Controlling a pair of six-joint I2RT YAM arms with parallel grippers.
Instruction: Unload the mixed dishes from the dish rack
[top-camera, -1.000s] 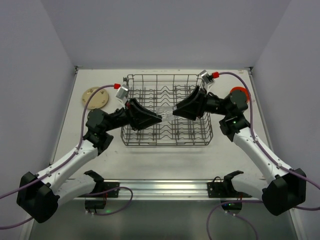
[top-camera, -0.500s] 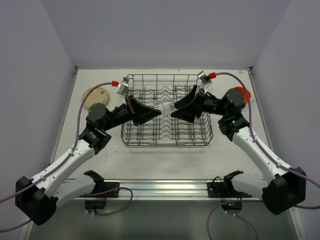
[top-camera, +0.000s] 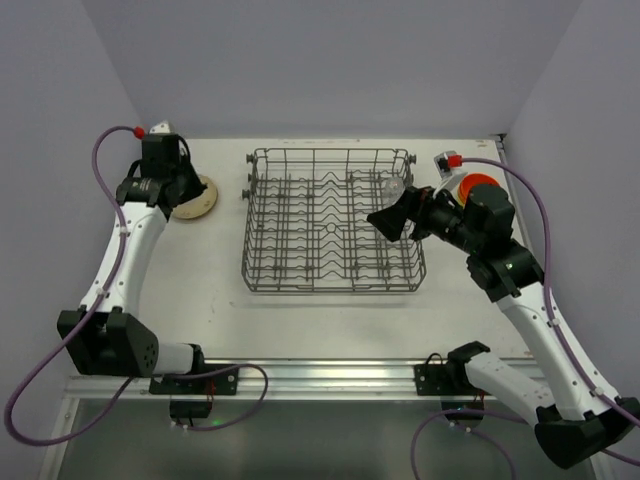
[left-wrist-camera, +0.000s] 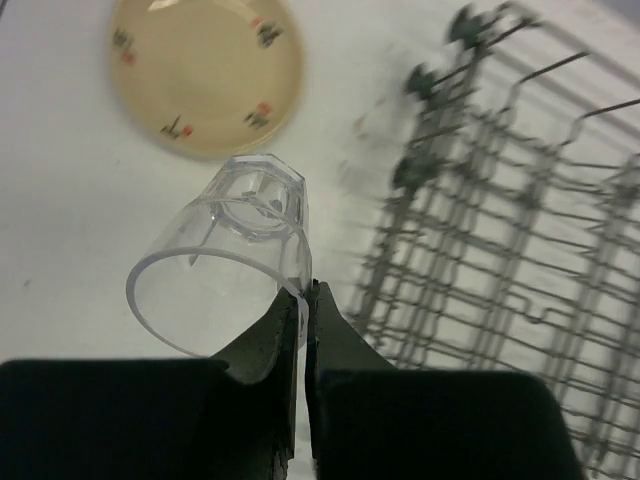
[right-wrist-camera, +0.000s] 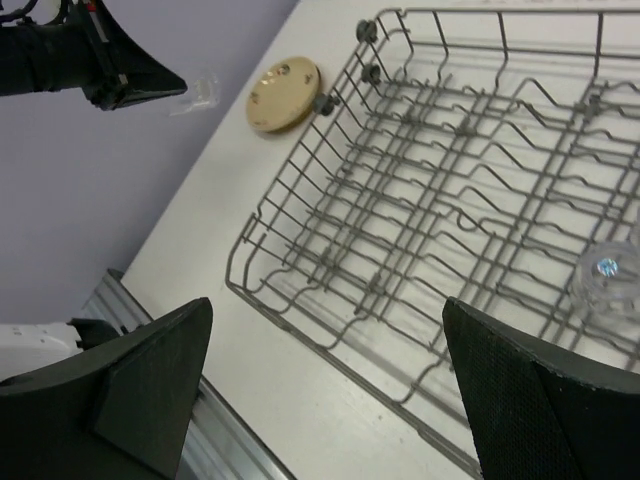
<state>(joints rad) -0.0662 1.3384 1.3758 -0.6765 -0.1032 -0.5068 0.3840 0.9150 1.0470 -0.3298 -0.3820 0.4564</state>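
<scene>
My left gripper (left-wrist-camera: 303, 297) is shut on the rim wall of a small clear glass (left-wrist-camera: 228, 262), which hangs tilted above the table, just near of a beige patterned plate (left-wrist-camera: 205, 75). In the top view the left gripper (top-camera: 172, 185) is at the far left, beside that plate (top-camera: 196, 196). The grey wire dish rack (top-camera: 333, 222) stands mid-table. One more clear glass (right-wrist-camera: 605, 278) sits inside it at the right. My right gripper (right-wrist-camera: 330, 380) is open and empty, above the rack's right side (top-camera: 386, 222).
An orange bowl (top-camera: 481, 186) sits on the table right of the rack, partly behind the right arm. The side walls stand close to the table's left and right edges. A metal rail (top-camera: 320, 375) runs along the near edge.
The glass held between both grippers over the rack went to the left gripper, which swung far left to the plate. The right gripper opened wide and drew back right.
</scene>
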